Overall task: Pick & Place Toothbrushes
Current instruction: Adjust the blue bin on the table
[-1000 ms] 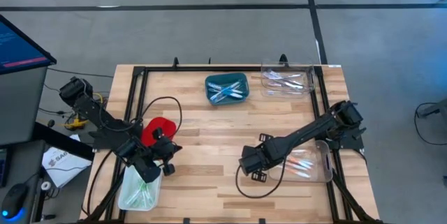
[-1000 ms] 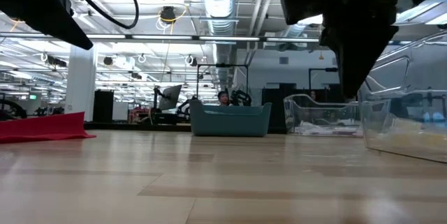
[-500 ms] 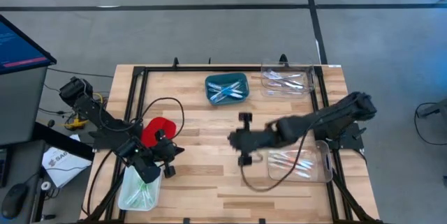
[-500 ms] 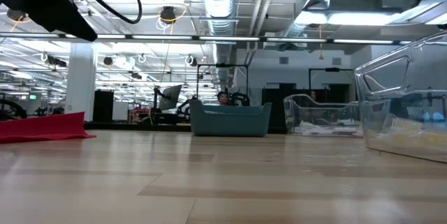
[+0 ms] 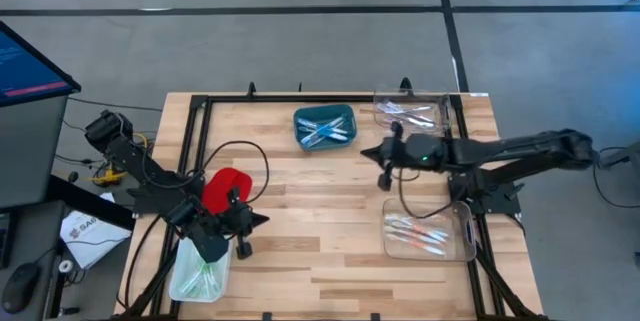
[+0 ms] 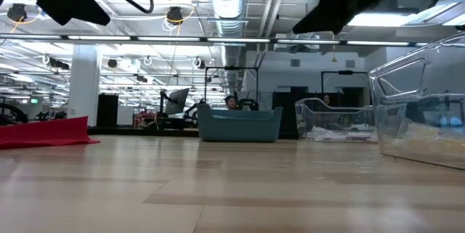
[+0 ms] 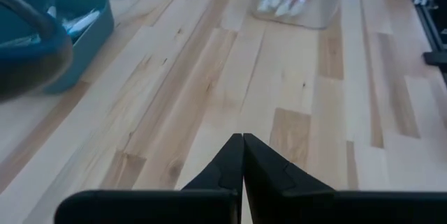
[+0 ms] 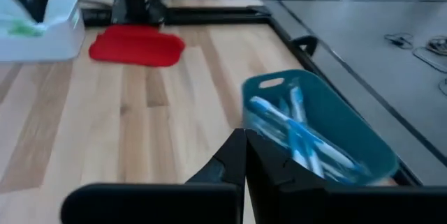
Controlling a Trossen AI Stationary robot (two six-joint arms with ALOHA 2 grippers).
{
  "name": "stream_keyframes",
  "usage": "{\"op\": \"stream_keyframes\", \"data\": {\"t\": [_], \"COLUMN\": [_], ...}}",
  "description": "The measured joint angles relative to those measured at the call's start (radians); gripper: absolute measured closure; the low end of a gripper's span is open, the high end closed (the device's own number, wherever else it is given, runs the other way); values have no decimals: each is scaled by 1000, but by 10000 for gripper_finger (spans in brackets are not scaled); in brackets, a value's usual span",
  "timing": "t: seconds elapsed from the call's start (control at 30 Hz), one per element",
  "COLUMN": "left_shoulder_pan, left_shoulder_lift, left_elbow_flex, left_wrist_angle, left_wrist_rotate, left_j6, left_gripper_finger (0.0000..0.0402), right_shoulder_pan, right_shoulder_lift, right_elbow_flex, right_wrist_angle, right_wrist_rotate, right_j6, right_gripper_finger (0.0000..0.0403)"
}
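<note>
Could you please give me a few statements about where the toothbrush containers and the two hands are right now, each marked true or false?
1. The teal bin holds blue toothbrushes. True.
2. The right hand grips a toothbrush. False: its fingers are shut on nothing, in the air between the teal bin and the clear tray.
3. The red tray holds green toothbrushes. False: no toothbrushes show in it; the green toothbrushes lie in the white bin.
4. The left hand is shut and empty. True.
5. The clear bin near the right arm holds orange-red toothbrushes. True.
</note>
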Motion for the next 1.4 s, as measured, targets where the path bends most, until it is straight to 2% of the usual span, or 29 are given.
{"op": "stream_keyframes", "data": {"t": [0.3,0.53,0.7,0.8,0.97,1.03,1.1,1.27,1.4], "left_shoulder_pan": [2,2,2,2,30,95,186,492,749], "left_shoulder_lift": [0,0,0,0,0,0,0,22,110], "left_elbow_flex": [0,0,0,0,0,0,0,0,1], "left_wrist_angle": [78,83,89,90,103,130,182,321,418], "left_wrist_rotate": [-2,-1,2,5,-11,-2,58,340,553], "left_j6": [78,79,79,79,107,154,230,422,504], "left_gripper_finger": [400,400,400,400,400,400,400,400,400], "right_shoulder_pan": [-43,-21,-26,-41,-44,-37,-27,-4,17], "right_shoulder_lift": [-185,-212,-212,-214,-252,-273,-295,-347,-369], "right_elbow_flex": [-194,-331,-397,-427,-482,-498,-512,-540,-541], "right_wrist_angle": [105,182,305,347,405,430,463,495,495], "right_wrist_rotate": [-34,-89,-106,-146,-149,-149,-149,-148,-147], "right_j6": [54,92,100,101,117,118,117,107,87], "right_gripper_finger": [403,403,403,403,403,403,403,403,403]}}
